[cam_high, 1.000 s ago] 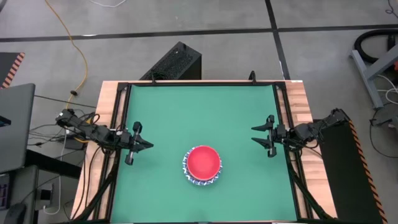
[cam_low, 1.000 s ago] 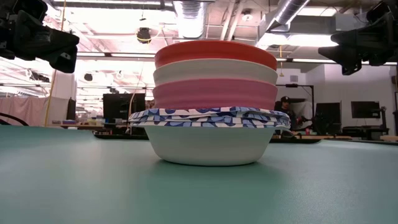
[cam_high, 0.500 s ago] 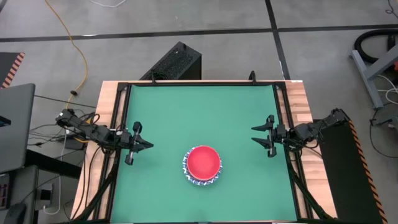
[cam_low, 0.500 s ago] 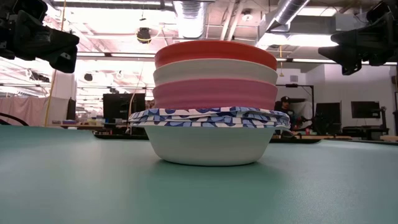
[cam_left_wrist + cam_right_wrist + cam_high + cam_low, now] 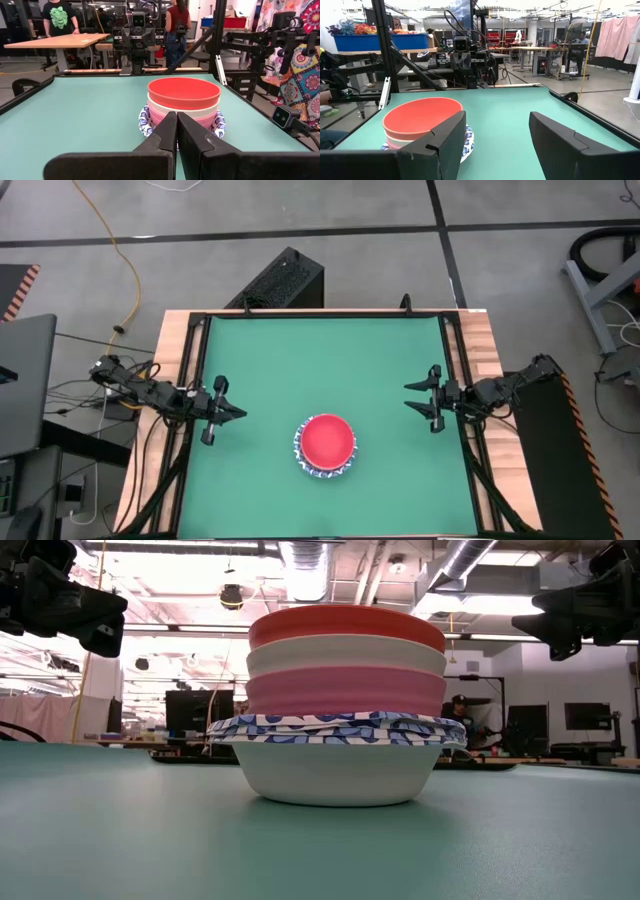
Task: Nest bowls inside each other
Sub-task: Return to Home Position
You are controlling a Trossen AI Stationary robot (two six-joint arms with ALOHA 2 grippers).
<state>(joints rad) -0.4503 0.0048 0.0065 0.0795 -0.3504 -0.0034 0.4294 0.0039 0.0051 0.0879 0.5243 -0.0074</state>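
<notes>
The bowls stand nested in one stack [image 5: 326,446] on the green mat, near the table's front edge. The red bowl [image 5: 346,625] sits on top, a cream-white bowl [image 5: 346,654] below it, then a pink bowl [image 5: 346,690], then blue-patterned rims [image 5: 336,728]; the lowest white bowl [image 5: 340,773] rests on its base on the mat. My left gripper [image 5: 238,412] hangs shut at the table's left edge, clear of the stack. My right gripper [image 5: 410,395] hangs open at the right edge, also clear.
A black frame [image 5: 320,314] rims the mat. Green mat [image 5: 320,360] lies bare between the stack and the far edge. Beyond the table stand workbenches and people [image 5: 59,17], and a black box [image 5: 280,280] sits on the floor behind the far edge.
</notes>
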